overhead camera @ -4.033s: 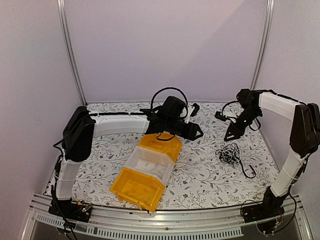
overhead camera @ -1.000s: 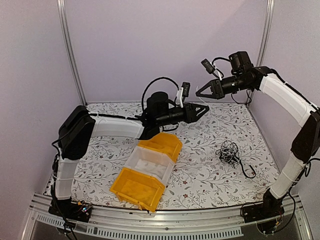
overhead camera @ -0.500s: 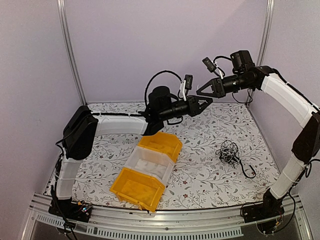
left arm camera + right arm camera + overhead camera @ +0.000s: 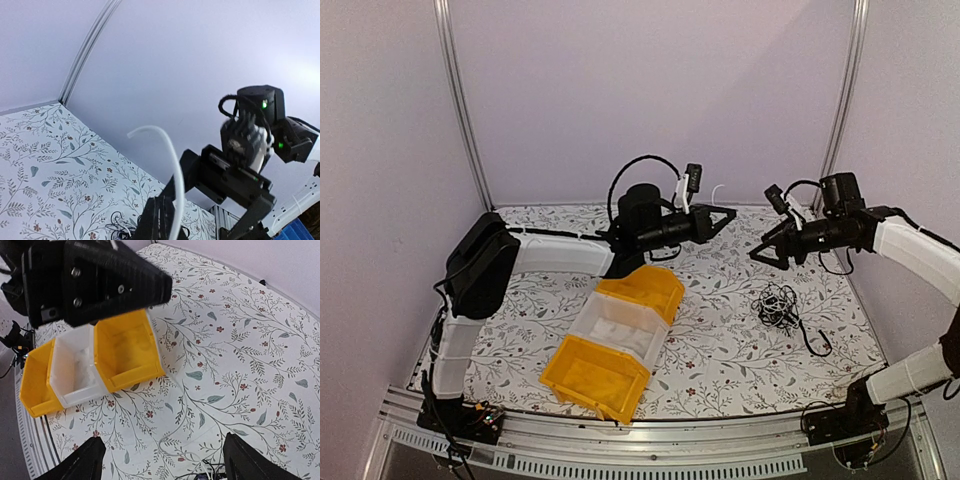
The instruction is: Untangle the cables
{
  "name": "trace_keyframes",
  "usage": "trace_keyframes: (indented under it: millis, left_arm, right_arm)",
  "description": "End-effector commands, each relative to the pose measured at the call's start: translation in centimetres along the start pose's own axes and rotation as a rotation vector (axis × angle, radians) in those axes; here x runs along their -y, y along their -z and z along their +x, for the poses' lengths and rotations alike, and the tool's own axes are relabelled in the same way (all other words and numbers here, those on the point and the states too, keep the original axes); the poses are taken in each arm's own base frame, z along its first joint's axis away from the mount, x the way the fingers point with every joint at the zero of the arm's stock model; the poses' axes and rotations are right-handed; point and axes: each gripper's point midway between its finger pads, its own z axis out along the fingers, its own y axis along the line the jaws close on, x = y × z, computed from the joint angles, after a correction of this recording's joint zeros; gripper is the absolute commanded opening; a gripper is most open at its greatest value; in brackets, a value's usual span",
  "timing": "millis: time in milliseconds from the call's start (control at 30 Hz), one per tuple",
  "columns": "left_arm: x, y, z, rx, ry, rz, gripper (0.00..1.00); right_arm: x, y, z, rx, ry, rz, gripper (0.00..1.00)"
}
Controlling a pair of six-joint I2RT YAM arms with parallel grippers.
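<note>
The cables (image 4: 778, 303) lie in a mostly black bunch on the floral table (image 4: 720, 345) at the right. One pale white cable (image 4: 171, 152) arcs up out of my left gripper (image 4: 162, 212), whose jaws are shut on it. In the top view that gripper (image 4: 720, 215) hangs above the back of the table, with the white cable's (image 4: 717, 192) end curling above it. My right gripper (image 4: 760, 255) hovers just above and left of the bunch. It is wide open (image 4: 165, 465) with nothing between its fingers (image 4: 85, 462), and the bunch's top (image 4: 210, 473) shows at the bottom edge.
Three bins stand in a diagonal row left of centre: a yellow bin (image 4: 642, 290), a clear white bin (image 4: 620, 325) and a second yellow bin (image 4: 595, 375). The enclosure's walls and metal posts (image 4: 460, 110) close in the back and sides.
My left gripper has shut on the white cable. My right gripper has opened, let go of it and dropped down to the right, towards the bunch.
</note>
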Motion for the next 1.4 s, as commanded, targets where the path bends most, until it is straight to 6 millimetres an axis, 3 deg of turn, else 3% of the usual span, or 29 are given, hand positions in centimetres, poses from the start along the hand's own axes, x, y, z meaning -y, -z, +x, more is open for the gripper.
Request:
trace_keyframes:
  millis: [0,67,167,300,400,467,500,567,833,933,1000,1167,1367]
  left_arm:
    - [0.3,0.9,-2.4,0.046,-0.013,-0.024,0.00]
    - [0.3,1.1,-2.5,0.046,-0.011,-0.029,0.00]
    - [0.3,1.3,-2.5,0.044,-0.011,-0.034,0.00]
    - [0.3,1.8,-2.9,0.048,-0.011,-0.048,0.00]
    - [0.6,2.3,-4.1,0.062,-0.029,-0.059,0.00]
    - [1.0,2.8,-5.2,0.075,-0.042,-0.066,0.00]
    - [1.1,3.1,-5.7,0.076,-0.051,-0.075,0.00]
    - [1.8,4.0,-8.0,0.096,-0.089,-0.105,0.00]
    - [4.3,10.7,-20.7,0.227,-0.309,-0.295,0.00]
    - [6.2,13.5,-25.1,0.296,-0.401,-0.359,0.00]
    - [7.2,14.8,-27.3,0.326,-0.430,-0.382,0.00]
    - [8.5,16.1,-29.2,0.327,-0.465,-0.419,0.00]
    - [8.9,18.2,-30.6,0.334,-0.499,-0.494,0.00]
  right_arm:
    - [-1.2,-0.4,2.7,0.043,0.280,0.079,0.86]
    - [-0.5,-1.2,4.4,0.002,0.297,0.124,0.84]
    - [2.6,-2.5,6.2,-0.077,0.247,0.242,0.76]
    - [5.9,-4.0,9.0,-0.194,0.183,0.337,0.52]
    - [7.4,-4.7,11.1,-0.267,0.155,0.381,0.45]
    - [7.8,-5.0,12.5,-0.307,0.153,0.394,0.31]
    - [8.1,-5.1,13.4,-0.334,0.159,0.399,0.19]
    - [8.7,-4.9,14.9,-0.376,0.151,0.409,0.03]
    - [9.2,-3.9,18.6,-0.446,0.085,0.401,0.04]
    - [9.2,-3.9,19.3,-0.465,0.068,0.395,0.15]
    - [9.4,-3.9,19.7,-0.477,0.053,0.395,0.17]
    - [10.1,-4.0,20.2,-0.492,0.016,0.396,0.16]
    - [10.5,-4.0,19.3,-0.479,0.007,0.405,0.14]
